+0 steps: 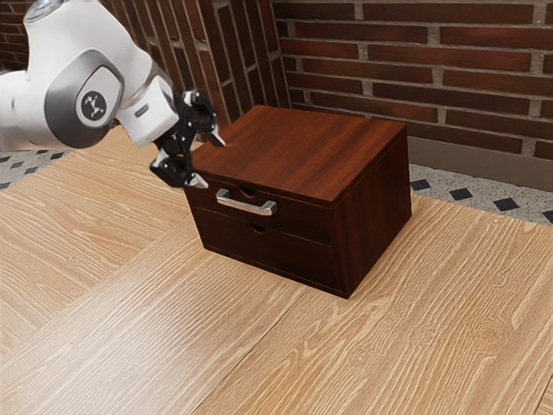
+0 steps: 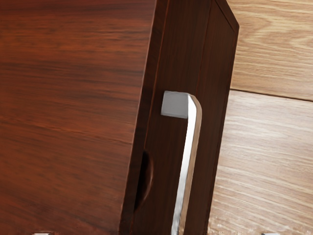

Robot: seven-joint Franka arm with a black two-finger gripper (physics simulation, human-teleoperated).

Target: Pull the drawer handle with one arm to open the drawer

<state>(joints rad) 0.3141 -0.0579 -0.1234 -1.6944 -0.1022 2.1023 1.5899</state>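
Note:
A dark wooden cabinet (image 1: 298,151) with two drawers stands on the table. The upper drawer front (image 1: 294,216) carries a silver bar handle (image 1: 246,203) and sits flush with the drawer below it. My black gripper (image 1: 207,161) hovers at the cabinet's upper front corner toward the exterior view's left, a short way from the handle and not touching it. Its fingers are spread open with nothing between them. In the wrist view the handle (image 2: 188,161) runs close under the hand, along the drawer front (image 2: 164,186) beside the cabinet top (image 2: 73,98).
The cabinet rests on a light wooden table (image 1: 259,346) with wide free room in front of it. A brick wall (image 1: 415,60) rises behind. The lower drawer (image 1: 268,246) has only a small finger notch.

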